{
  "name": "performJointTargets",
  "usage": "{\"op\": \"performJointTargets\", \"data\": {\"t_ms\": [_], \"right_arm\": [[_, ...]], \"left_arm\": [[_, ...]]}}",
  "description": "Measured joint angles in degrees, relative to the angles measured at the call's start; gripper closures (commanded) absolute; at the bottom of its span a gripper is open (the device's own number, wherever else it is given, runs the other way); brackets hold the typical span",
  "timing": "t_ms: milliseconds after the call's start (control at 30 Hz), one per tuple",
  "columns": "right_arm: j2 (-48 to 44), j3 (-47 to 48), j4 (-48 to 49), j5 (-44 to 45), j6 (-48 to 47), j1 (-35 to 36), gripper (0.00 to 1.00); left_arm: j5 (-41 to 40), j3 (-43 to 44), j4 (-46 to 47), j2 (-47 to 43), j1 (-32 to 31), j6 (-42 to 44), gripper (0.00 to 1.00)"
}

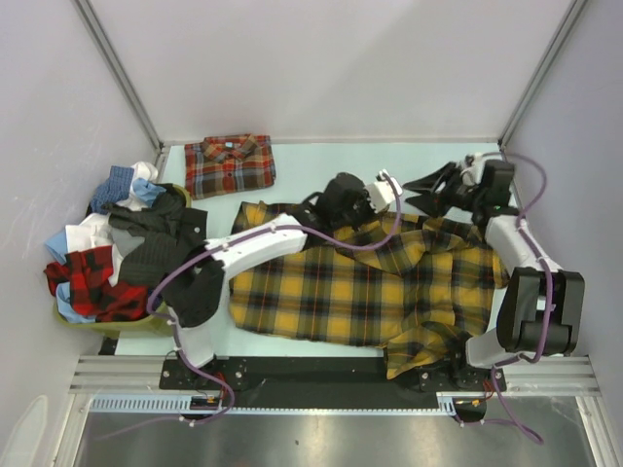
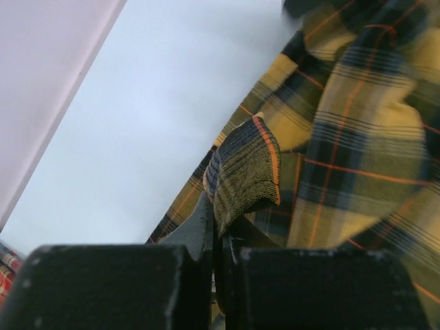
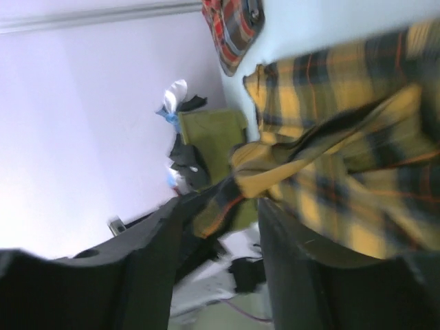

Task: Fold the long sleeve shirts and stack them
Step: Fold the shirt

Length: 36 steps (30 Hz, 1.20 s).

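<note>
Looking steeply down from above the near edge, taking in the whole table (image 1: 321, 156). Riding each wrist, peering close and low across the yellow shirt (image 1: 331, 292), sharing it with the overhead.

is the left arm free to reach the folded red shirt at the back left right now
Probably not yet: the left gripper is shut on a fold of the yellow shirt. If it let go, only bare table lies between it and the red shirt.
</note>
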Motion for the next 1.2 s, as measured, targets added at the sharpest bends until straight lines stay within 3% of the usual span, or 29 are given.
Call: {"op": "performJointTargets", "data": {"t_ms": [100, 233, 400, 533, 700, 767, 867, 1033, 1200], "right_arm": [[-0.02, 6.67, -8.7, -4.61, -13.77, -5.95, 0.33], [-0.57, 15.1, -23.41, -6.75, -37.79, -13.42, 0.33], [-6.73, 16.96, -31.26, -4.79, -54.8, -12.33, 0.36], [-16.39, 14.25, -31.34, -4.02, -61.94, -6.86, 0.35], [-31.01, 3.21, -27.3, -3.48, -67.47, -0.57, 0.21], [-34.73, -1.36, -23.78, -1.66, -68.11, 4.2, 0.21], [-37.38, -7.56, -16.5, 2.49, -66.97, 12.59, 0.21], [-35.54, -12.48, -7.39, 13.94, -66.49, 28.44, 0.21], [-33.05, -13.68, -0.44, 23.85, -68.46, 38.82, 0.25]], "left_arm": [[5.73, 0.96, -6.25, -4.74, 1.55, -1.03, 1.0], [10.99, 2.97, -12.02, -11.04, 1.66, -5.99, 1.0], [11.37, 6.16, -16.0, -14.8, 1.18, -19.52, 1.0], [10.14, 7.39, -19.69, -14.67, 1.75, -33.18, 1.0], [8.24, 7.15, -22.69, -14.56, 3.23, -48.78, 0.99], [8.46, 6.97, -22.93, -14.38, 4.02, -54.6, 0.95], [10.51, 4.83, -21.84, -14.21, 5.95, -63.28, 0.87], [17.51, -7.06, -15.1, -14.03, 9.88, -81.44, 0.83], [20.57, -12.0, -12.98, -13.29, 10.45, -90.64, 0.79]]}}
